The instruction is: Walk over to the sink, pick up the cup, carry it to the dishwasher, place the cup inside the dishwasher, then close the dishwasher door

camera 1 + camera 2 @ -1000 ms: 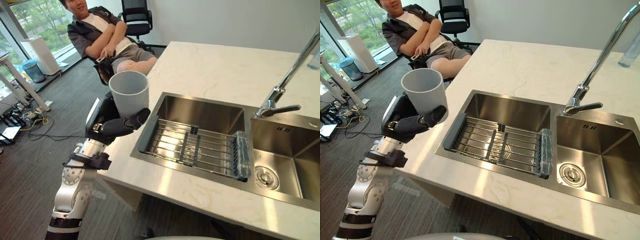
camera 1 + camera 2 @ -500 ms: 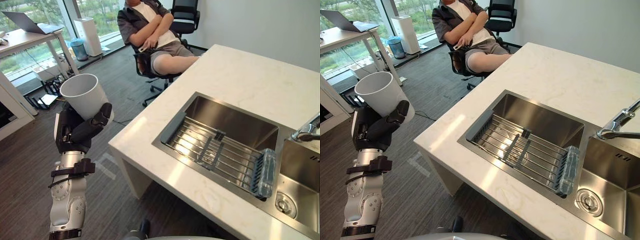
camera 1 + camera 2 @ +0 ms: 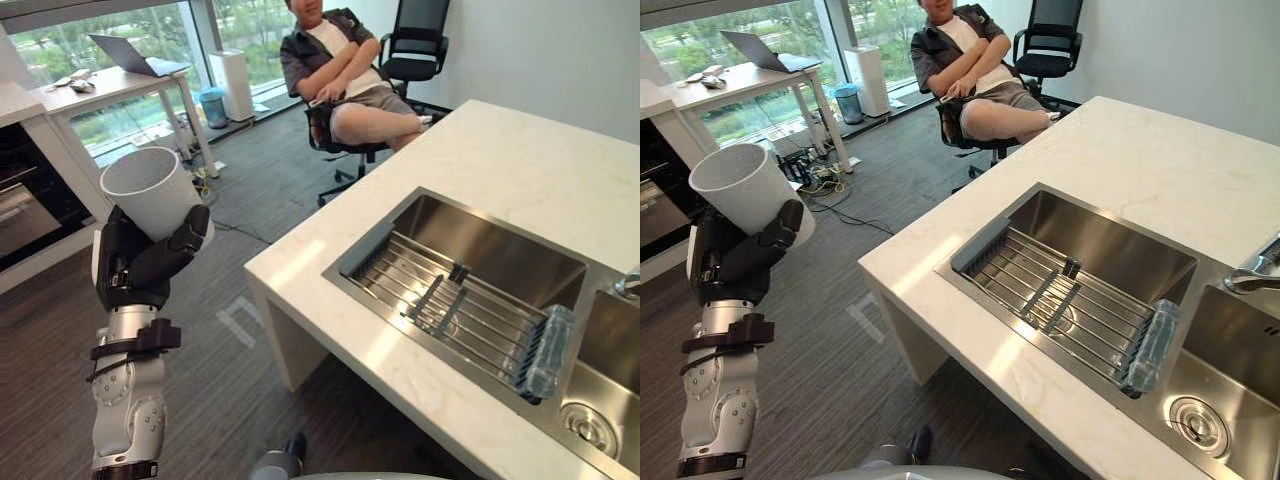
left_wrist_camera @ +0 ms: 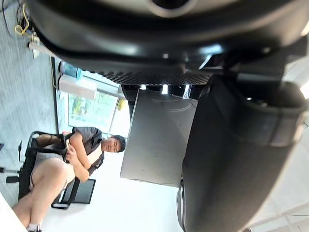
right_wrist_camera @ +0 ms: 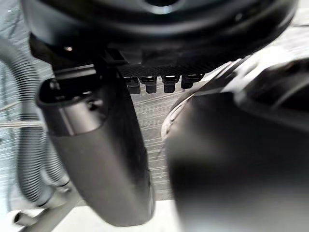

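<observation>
**A:** Where is the cup now?

**B:** The cup (image 3: pixel 150 190) is at nine o'clock in the head view. It is upright, mouth up, and the left hand (image 3: pixel 140 270) is wrapped round its lower wall. It is well apart from the sink (image 3: pixel 480 250) at three o'clock.

**A:** Why upright and clear of the counter (image 3: pixel 520 170)?

**B:** I think so that it does not slip or bump while carried. The right hand (image 5: pixel 96 159) shows in its wrist view, open and empty.

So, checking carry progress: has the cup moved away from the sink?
Yes: the cup, held by the left hand, is now well left of the sink.
</observation>
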